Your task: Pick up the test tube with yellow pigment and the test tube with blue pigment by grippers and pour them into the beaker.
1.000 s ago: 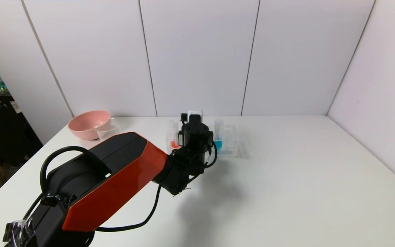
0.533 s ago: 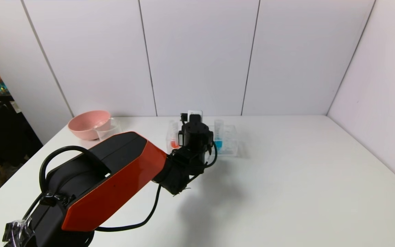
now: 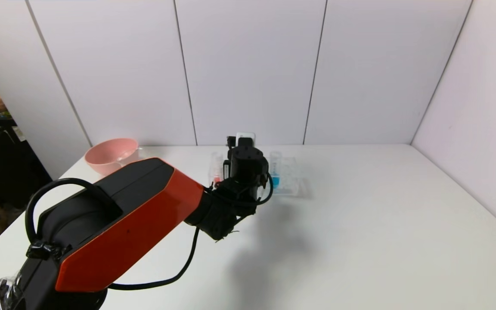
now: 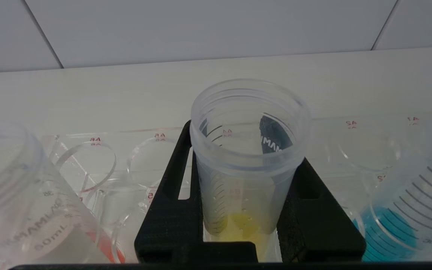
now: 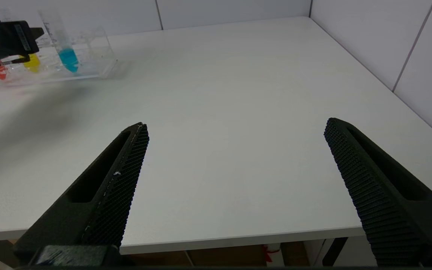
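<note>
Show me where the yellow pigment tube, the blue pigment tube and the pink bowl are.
yellow pigment tube (image 4: pixel 249 157): left wrist view, on its clear wall.
blue pigment tube (image 5: pixel 68 60): right wrist view, on the blue liquid.
pink bowl (image 3: pixel 108 157): head view, on its outer side.

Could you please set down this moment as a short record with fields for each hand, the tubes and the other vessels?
left hand: shut on the yellow tube, at the clear rack
right hand: open, over bare table, holding nothing
blue tube: upright in the rack
red tube: in the rack
pink bowl: far left of the table
beaker: hidden behind the left arm
</note>
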You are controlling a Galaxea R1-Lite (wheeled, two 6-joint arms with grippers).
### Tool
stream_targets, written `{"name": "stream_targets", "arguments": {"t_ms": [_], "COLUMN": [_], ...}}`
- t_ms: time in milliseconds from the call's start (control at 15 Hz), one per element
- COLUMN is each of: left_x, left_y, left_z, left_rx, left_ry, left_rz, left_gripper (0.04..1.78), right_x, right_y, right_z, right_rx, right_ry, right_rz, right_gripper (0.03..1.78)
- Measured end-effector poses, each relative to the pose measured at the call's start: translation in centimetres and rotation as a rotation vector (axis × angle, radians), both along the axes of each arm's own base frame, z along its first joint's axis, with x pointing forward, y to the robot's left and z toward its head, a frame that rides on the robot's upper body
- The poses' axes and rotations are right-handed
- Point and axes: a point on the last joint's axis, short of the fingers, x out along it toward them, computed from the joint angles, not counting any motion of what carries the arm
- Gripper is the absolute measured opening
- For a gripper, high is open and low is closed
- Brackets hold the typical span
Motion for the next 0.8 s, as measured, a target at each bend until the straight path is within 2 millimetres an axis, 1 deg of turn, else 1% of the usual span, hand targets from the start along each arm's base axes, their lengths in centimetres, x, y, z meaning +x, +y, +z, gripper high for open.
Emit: {"name": "stream_targets", "arguments": {"t_ms": [400,800], "left_x": [-1.7,-2.8], "left_y": [-0.1,0.1], "left_z": [2.9,5.8], "left_rx": [-0.016,-0.022], "left_ry": [-0.032,-0.049], "left_rz": [-0.013,-0.025], "left_gripper": [0.54,0.54], "right_x": [0.0,0.0], "right_y": [0.0,0.0], "right_z": [0.0,0.0], "right_rx": [0.0,0.0], "right_ry": [0.0,0.0], "right_rz": [0.0,0.0], "right_gripper": [1.71,1.71]}}
